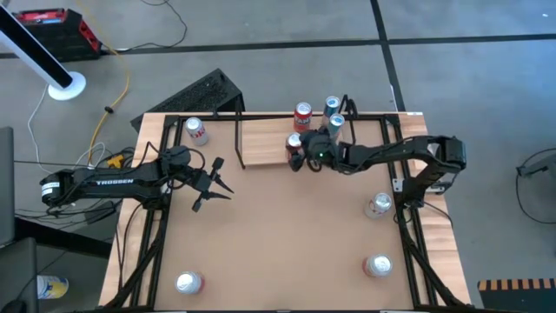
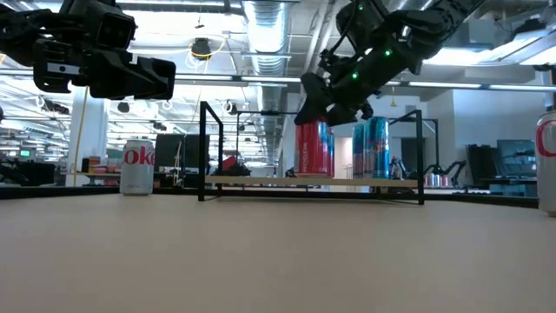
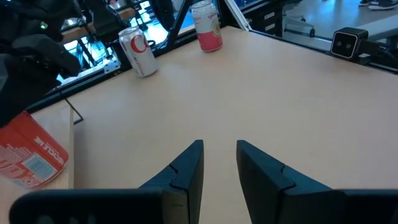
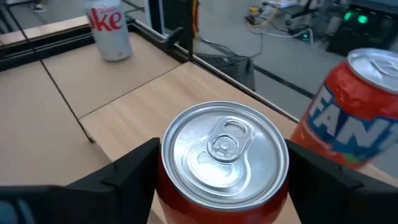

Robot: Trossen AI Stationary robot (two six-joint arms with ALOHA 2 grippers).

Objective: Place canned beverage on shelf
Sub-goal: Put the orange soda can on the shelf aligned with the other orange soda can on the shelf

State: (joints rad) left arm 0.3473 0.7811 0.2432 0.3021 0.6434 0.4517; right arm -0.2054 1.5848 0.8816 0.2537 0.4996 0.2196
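High view: the small light-wood plank shelf with thin black rod uprights (image 1: 261, 139) lies at the far edge of the large brown tabletop (image 1: 287, 235), and four cans stand on it. Two are tall blue cans (image 1: 332, 106) (image 1: 337, 123), close together near the shelf's right end. One is an orange-red soda can (image 1: 302, 116) just to their left at the back. The fourth, a red canned beverage with a silver pull-tab lid (image 4: 224, 149), stands upright on the plank in front of the orange-red one, near the shelf's front edge.

The right gripper (image 1: 300, 149) is reached in over the shelf and sits around the top of this red can, as the right wrist view shows. Whether it is clamped on the can or only sits around it cannot be told.

Four more silver-and-red cans stand on the table itself. One is a white-and-red cola can (image 1: 195, 130) just left of the shelf. Two (image 1: 380, 205) (image 1: 378, 265) are on the right side and one (image 1: 187, 283) is at the near left corner.

The left gripper (image 1: 221, 180) hovers over the table's left part, well apart from the shelf, its two dark fingers (image 3: 186, 168) a narrow gap apart with nothing between them.
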